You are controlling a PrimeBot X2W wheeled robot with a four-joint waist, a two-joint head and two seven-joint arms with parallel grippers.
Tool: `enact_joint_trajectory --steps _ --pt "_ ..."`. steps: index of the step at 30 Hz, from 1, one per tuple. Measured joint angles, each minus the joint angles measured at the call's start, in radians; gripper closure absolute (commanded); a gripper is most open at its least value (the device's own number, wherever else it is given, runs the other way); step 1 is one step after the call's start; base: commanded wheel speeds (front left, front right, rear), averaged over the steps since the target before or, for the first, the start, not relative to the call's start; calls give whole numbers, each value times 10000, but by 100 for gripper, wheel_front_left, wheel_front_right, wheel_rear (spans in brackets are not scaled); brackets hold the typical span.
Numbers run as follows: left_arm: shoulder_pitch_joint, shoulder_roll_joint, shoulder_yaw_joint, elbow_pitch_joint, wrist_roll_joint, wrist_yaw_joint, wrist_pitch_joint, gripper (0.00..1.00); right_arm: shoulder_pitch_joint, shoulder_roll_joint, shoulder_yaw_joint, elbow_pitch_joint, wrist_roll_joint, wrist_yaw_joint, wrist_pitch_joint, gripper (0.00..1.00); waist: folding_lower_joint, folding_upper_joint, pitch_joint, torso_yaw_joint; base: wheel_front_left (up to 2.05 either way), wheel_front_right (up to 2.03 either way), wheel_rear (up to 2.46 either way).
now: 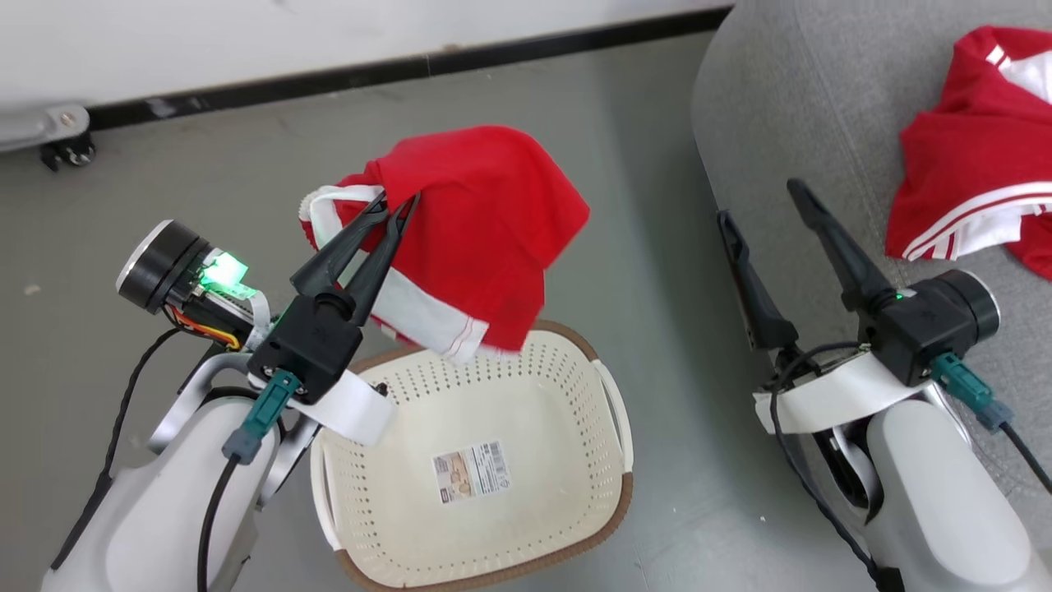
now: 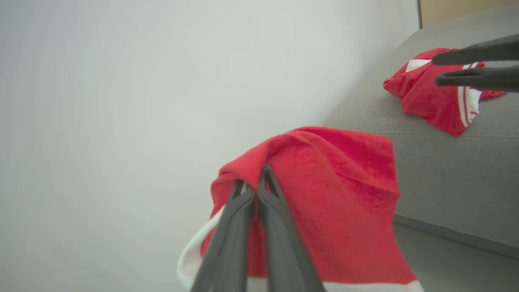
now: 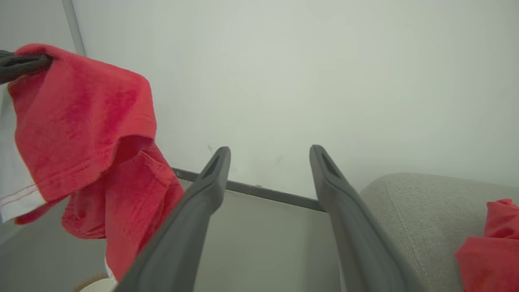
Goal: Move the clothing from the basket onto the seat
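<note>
The red jersey (image 1: 485, 238) you are carrying hangs bunched in the air above the far rim of the basket (image 1: 394, 493), its white hem drooping towards that rim; whether it touches, I cannot tell. Your left gripper (image 1: 399, 199) pinches it at a fold near the white collar, the two dark fingers pressed together on the cloth. The basket below looks emptied: you see its solid bottom and a paper label (image 1: 470, 471), but no cloth. The second jersey (image 1: 970, 181) lies crumpled on the sofa (image 1: 789, 107), far to the right. So I judge you are mid-carry with the last garment: lifted out, not yet over the seat.

Your right gripper (image 1: 758, 201) hangs with its jaws wide and nothing between them, by the sofa's left edge, between the held jersey and where it must go.

The next move calls for a swing of the left arm to the right, high enough that the dangling hem clears the basket's handle and the sofa's rounded edge. Mind the right arm in the path. Let go well in from the edge, or the cloth may slide to the floor (image 1: 205, 189)
</note>
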Motion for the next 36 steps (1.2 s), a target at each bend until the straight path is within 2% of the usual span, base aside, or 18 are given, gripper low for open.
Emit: enact_joint_trajectory --steps 11,19,22,30,36 --pt "-115 192 -324 -915 155 -476 0 100 403 -612 1124 244 512 0 270 0 0 0 -1203 336 0 0 0" --pt "-595 205 -581 -1645 272 -759 -2 100 631 -1011 1837 286 1327 0 550 0 0 0 -1977 478 0 0 0" --pt "-735 203 -617 -1791 268 -869 -2 100 747 -1174 2458 247 1854 0 734 0 0 0 -2232 515 0 0 0" --pt "-884 194 -844 -1877 228 -1055 -4 100 878 -1557 4541 -525 3386 0 1262 0 0 0 -2815 590 0 0 0" --pt "-938 255 -907 -1875 21 -1160 -4 100 873 -2330 5009 -1198 4219 0 1511 0 0 0 -3200 606 0 0 0"
